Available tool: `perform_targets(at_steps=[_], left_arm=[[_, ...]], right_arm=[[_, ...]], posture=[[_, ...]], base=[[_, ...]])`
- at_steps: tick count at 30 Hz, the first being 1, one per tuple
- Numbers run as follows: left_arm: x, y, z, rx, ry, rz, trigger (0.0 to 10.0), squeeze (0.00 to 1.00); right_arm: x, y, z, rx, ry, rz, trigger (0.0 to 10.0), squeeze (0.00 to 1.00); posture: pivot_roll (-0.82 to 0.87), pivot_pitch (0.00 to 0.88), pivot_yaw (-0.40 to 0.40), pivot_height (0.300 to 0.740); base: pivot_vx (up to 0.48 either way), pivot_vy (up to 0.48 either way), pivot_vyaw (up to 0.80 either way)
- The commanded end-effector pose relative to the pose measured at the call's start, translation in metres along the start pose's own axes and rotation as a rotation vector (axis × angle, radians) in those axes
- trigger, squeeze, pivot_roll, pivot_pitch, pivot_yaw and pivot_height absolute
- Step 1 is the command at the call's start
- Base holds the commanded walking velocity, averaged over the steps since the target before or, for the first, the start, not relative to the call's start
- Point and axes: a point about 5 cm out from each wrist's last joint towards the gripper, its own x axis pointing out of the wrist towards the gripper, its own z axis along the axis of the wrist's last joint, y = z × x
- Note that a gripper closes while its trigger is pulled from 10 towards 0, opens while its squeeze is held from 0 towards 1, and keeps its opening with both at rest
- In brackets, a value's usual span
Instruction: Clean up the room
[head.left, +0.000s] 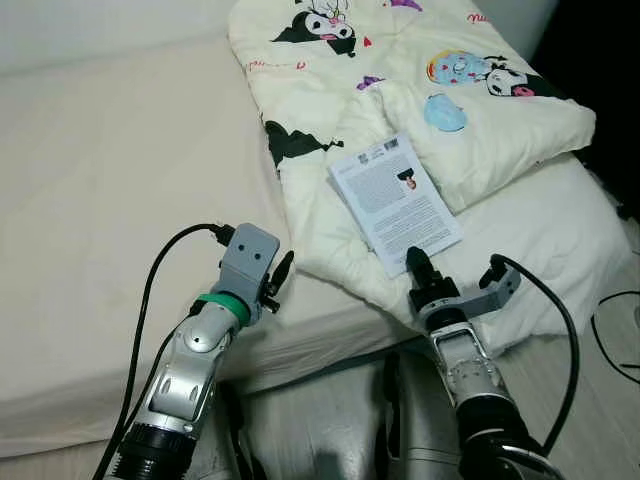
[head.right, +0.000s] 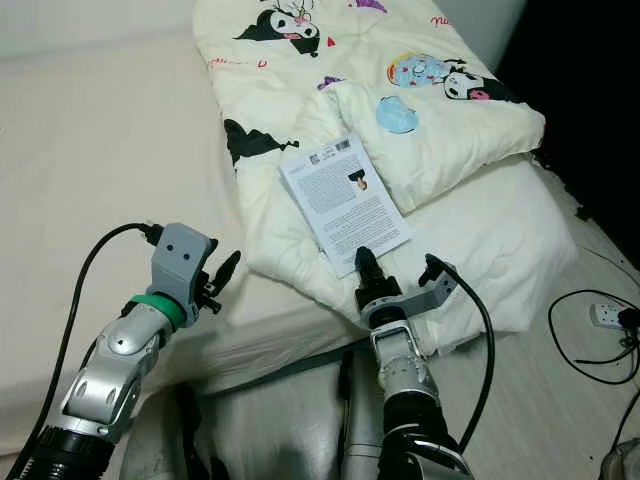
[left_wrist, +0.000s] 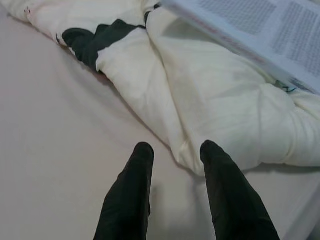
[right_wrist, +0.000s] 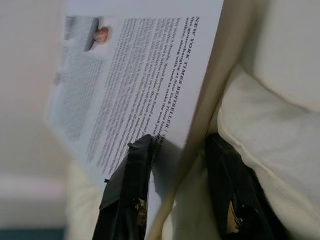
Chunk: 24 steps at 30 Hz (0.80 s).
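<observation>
Book (head.left: 397, 201) was lying back cover up on the cream cartoon-print comforter (head.left: 420, 80), which was bunched across the right half of the bed (head.left: 100, 200). The right claw (head.left: 417, 263) was at the book's near edge, and in the right wrist view one black finger (right_wrist: 127, 190) sat on the printed cover while the other was down under the edge against the comforter, so the book's edge was between them. Whether they were actually squeezing it or just straddling it, hard to tell tbh.

The left claw (head.left: 281, 277) hovered over the bare sheet just beside the comforter's near corner, fingers (left_wrist: 131, 192) spread apart with nothing between them.

Off to the right, a black cable (head.right: 590, 340) and a white plug adapter (head.right: 604, 315) were lying on the light wood floor (head.right: 540, 400) next to the bed.
</observation>
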Motion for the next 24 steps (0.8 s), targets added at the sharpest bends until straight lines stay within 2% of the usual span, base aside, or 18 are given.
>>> perform_targets(at_steps=[1,2,3,4,8,9,11,13,14,16,17,24], left_arm=[[-0.001,0.000,-0.001,-0.001,0.010,0.000,10.0,0.00],[-0.001,0.000,-0.001,-0.003,0.009,0.002,10.0,0.00],[0.000,-0.001,-0.001,-0.003,0.009,0.003,10.0,0.00],[0.000,-0.001,-0.001,-0.003,0.009,0.003,10.0,0.00],[0.000,-0.002,-0.001,-0.006,0.009,0.003,10.0,0.00],[0.000,-0.002,-0.001,-0.006,0.009,0.003,10.0,0.00],[0.000,-0.002,-0.001,-0.008,0.009,0.003,10.0,0.00],[0.000,-0.002,-0.001,-0.009,0.009,0.003,10.0,0.00],[0.000,-0.003,-0.001,-0.010,0.009,0.001,10.0,0.00],[0.000,-0.003,-0.001,-0.010,0.009,-0.001,10.0,0.00],[0.000,-0.003,-0.001,-0.009,0.009,-0.001,10.0,0.00],[-0.001,0.000,-0.003,-0.007,0.015,0.006,10.0,0.00]], right_arm=[[0.006,0.015,-0.009,0.009,0.054,0.111,10.0,0.00],[0.009,0.027,-0.005,0.018,0.066,0.225,10.0,0.00],[0.009,0.033,-0.002,0.024,0.070,0.276,10.0,0.00],[0.009,0.033,-0.002,0.024,0.070,0.276,10.0,0.00],[0.009,0.061,0.000,0.050,0.096,0.451,10.0,0.00],[0.009,0.061,0.000,0.050,0.096,0.451,10.0,0.00],[0.009,0.071,0.000,0.068,0.096,0.499,10.0,0.00],[0.010,0.068,-0.001,0.076,0.089,0.472,10.0,0.00],[0.011,0.058,-0.003,0.090,0.083,0.408,10.0,0.00],[0.011,0.054,-0.004,0.096,0.084,0.384,10.0,0.00],[0.010,0.043,-0.007,0.104,0.078,0.317,10.0,0.00],[-0.001,0.018,-0.010,0.129,0.060,0.136,10.0,0.00]], posture=[[-0.03,0.149,0.145,0.555],[-0.03,0.149,0.143,0.555],[-0.03,0.149,0.142,0.555],[-0.03,0.149,0.142,0.555],[-0.04,0.149,0.140,0.555],[-0.04,0.149,0.140,0.555],[-0.04,0.150,0.140,0.555],[-0.04,0.150,0.142,0.555],[-0.04,0.151,0.141,0.555],[-0.04,0.151,0.141,0.555],[-0.04,0.151,0.138,0.555],[-0.04,0.155,0.139,0.555]], base=[[0.000,0.000,0.00],[0.000,0.000,0.00],[0.000,0.000,0.00],[0.000,0.000,0.00],[0.000,0.000,0.00],[0.000,0.000,0.00],[0.000,0.000,0.00],[0.000,0.000,0.00],[0.000,0.000,0.00],[0.000,0.000,0.00],[0.000,0.000,0.00],[0.000,0.000,0.00]])
